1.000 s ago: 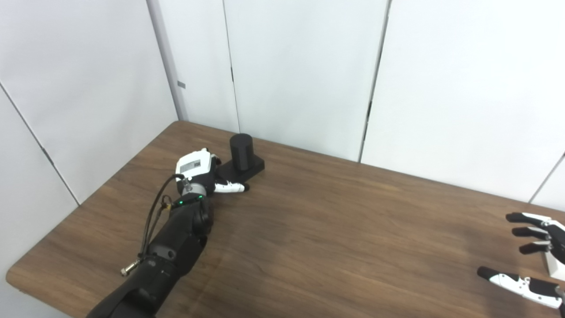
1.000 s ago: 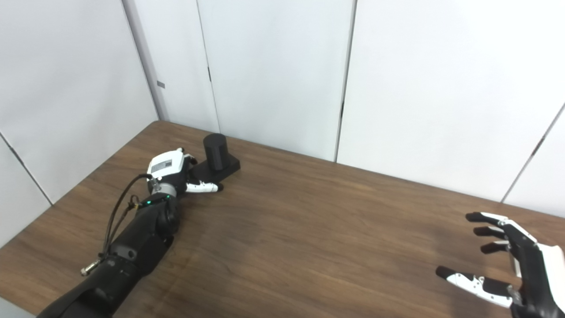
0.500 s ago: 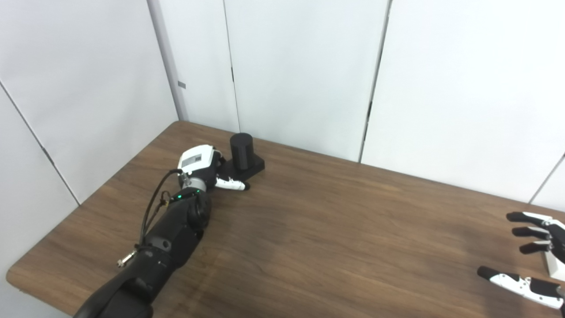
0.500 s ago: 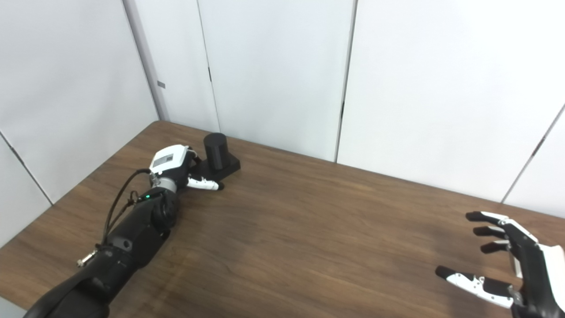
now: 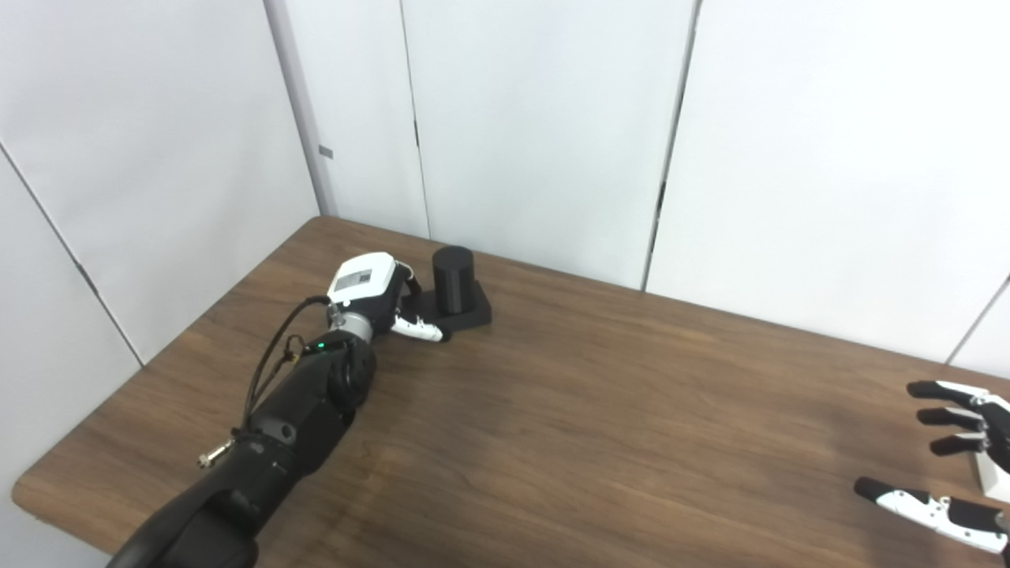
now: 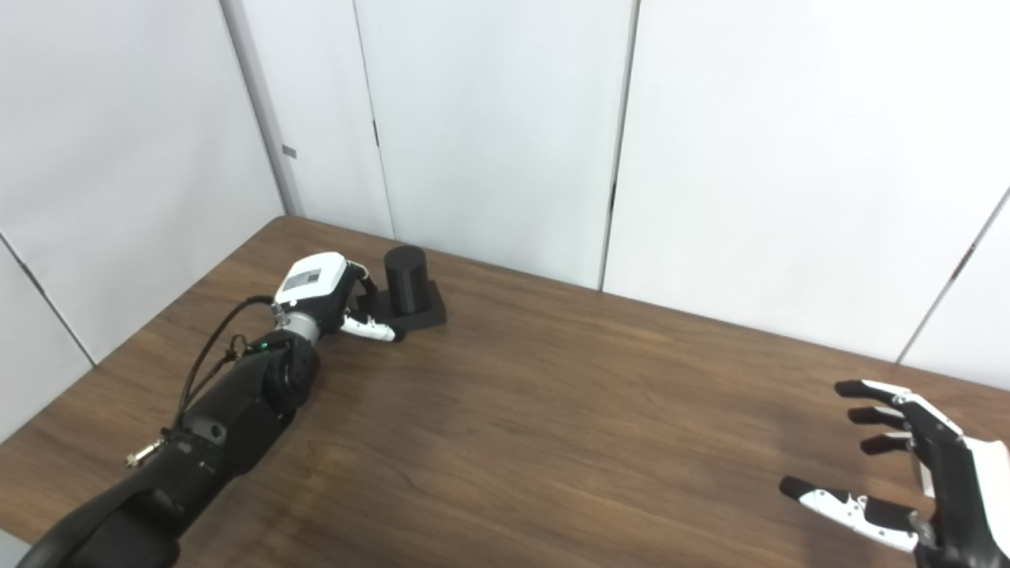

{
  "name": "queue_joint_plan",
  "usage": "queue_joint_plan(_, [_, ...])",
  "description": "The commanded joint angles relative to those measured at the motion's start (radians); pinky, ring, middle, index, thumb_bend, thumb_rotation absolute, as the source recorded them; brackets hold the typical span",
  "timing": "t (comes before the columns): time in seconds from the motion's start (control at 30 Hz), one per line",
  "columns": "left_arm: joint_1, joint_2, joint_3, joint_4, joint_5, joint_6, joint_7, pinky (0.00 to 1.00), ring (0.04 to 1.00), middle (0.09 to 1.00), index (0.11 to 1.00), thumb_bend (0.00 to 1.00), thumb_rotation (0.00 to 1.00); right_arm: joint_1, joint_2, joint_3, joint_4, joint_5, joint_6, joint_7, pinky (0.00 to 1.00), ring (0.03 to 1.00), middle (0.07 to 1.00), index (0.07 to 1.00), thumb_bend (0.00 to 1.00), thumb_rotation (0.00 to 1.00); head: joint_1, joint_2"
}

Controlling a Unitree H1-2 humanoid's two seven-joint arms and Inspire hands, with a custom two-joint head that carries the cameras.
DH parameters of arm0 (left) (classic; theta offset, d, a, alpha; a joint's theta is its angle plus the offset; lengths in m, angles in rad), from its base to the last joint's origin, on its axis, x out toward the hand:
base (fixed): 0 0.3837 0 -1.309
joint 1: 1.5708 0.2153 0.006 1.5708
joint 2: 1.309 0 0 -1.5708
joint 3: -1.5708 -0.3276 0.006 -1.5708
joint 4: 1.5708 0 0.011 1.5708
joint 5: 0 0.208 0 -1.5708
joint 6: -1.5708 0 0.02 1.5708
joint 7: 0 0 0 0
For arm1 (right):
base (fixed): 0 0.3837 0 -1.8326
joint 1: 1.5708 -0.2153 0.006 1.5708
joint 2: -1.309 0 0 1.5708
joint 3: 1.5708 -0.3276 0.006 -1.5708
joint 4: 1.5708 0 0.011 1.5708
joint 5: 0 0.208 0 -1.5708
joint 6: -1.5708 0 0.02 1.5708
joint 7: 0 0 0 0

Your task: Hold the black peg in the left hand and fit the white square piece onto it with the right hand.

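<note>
- The worktop (image 5: 600,410) is brown wood; its far edge runs along white wall panels (image 5: 536,126), its left edge slants toward the near left corner.
- The black peg (image 5: 454,272), an upright cylinder on a flat black base (image 5: 473,314), stands at the far left of the worktop, near the far edge and close to the wall panels.
- A wide bare stretch of worktop lies between the peg and the right side, with nothing standing in it.
- The left hand (image 5: 375,298) lies on the worktop against the left side of the base; its thumb (image 5: 418,330) points along the base's near side, touching or just beside it. Its fingers are hidden behind the hand's white back, so I cannot tell whether they are closed on the base or merely beside it.
- The right hand (image 6: 923,473) hangs at the near right edge of the scene, fingers spread apart, thumb well clear of them, holding nothing.
- The white square piece (image 5: 993,473) shows as a sliver at the right border in the left eye view, just behind the right hand's fingers; whether they touch it is unclear.
</note>
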Motion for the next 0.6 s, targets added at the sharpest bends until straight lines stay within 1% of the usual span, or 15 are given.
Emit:
queue_joint_plan(0.0, [0.002,-0.003,-0.028,-0.015,-0.021,-0.061,-0.041,0.94,0.930,0.854,0.484,0.52,0.05,-0.028,-0.003,-0.005,-0.029,-0.001,-0.020,-0.011,0.53,0.664,0.744,0.664,0.64,0.00,0.001,0.000])
queue_joint_plan(0.03, [0.008,-0.004,-0.030,-0.017,-0.033,-0.084,-0.041,0.96,0.939,0.859,0.484,0.52,0.05,-0.029,-0.001,-0.005,-0.026,-0.001,-0.022,-0.013,0.53,0.664,0.745,0.664,0.63,0.00,-0.004,0.000])
queue_joint_plan(0.1, [0.020,-0.006,-0.031,-0.026,-0.061,-0.126,-0.045,0.95,0.945,0.863,0.484,0.52,0.05,-0.031,0.001,-0.005,-0.020,-0.001,-0.025,-0.017,0.53,0.664,0.746,0.663,0.64,0.00,-0.006,-0.001])
queue_joint_plan(0.13, [0.027,-0.005,-0.036,-0.031,-0.069,-0.157,-0.042,0.93,0.947,0.867,0.485,0.52,0.05,-0.031,0.003,-0.005,-0.019,-0.003,-0.022,-0.018,0.53,0.665,0.750,0.664,0.64,0.00,-0.009,-0.003])
queue_joint_plan(0.2, [0.035,0.005,-0.064,-0.033,-0.055,-0.239,-0.016,0.83,0.916,0.861,0.485,0.52,0.05,-0.030,0.004,-0.004,-0.018,-0.015,-0.021,-0.023,0.54,0.670,0.765,0.665,0.64,0.00,-0.013,-0.002])
queue_joint_plan(0.23, [0.036,0.009,-0.078,-0.037,-0.045,-0.265,-0.010,0.81,0.906,0.863,0.485,0.52,0.05,-0.029,0.005,-0.003,-0.017,-0.019,-0.023,-0.024,0.54,0.669,0.771,0.666,0.63,0.00,-0.015,-0.001])
queue_joint_plan(0.33, [0.031,0.020,-0.113,-0.044,-0.022,-0.328,-0.001,0.79,0.899,0.873,0.487,0.52,0.05,-0.028,0.006,-0.005,-0.014,-0.025,-0.026,-0.026,0.54,0.667,0.780,0.667,0.64,0.00,-0.019,0.001])
queue_joint_plan(0.37, [0.028,0.022,-0.122,-0.049,-0.023,-0.352,-0.008,0.79,0.900,0.872,0.487,0.52,0.05,-0.028,0.007,-0.007,-0.014,-0.025,-0.025,-0.027,0.54,0.667,0.781,0.667,0.64,0.00,-0.021,0.002])
queue_joint_plan(0.47, [0.018,0.029,-0.149,-0.067,-0.031,-0.416,-0.041,0.84,0.929,0.885,0.488,0.52,0.06,-0.028,0.005,-0.008,-0.011,-0.024,-0.027,-0.027,0.54,0.669,0.782,0.667,0.63,0.00,-0.032,0.006])
queue_joint_plan(0.5, [0.015,0.029,-0.158,-0.075,-0.029,-0.433,-0.047,0.85,0.928,0.882,0.487,0.52,0.06,-0.029,0.005,-0.008,-0.009,-0.021,-0.030,-0.028,0.54,0.667,0.782,0.668,0.63,0.00,-0.035,0.007])
queue_joint_plan(0.57, [0.012,0.028,-0.177,-0.099,-0.015,-0.447,-0.064,0.88,0.933,0.882,0.486,0.52,0.07,-0.030,0.006,-0.010,-0.010,-0.015,-0.029,-0.027,0.53,0.667,0.780,0.666,0.63,0.00,-0.047,0.011])
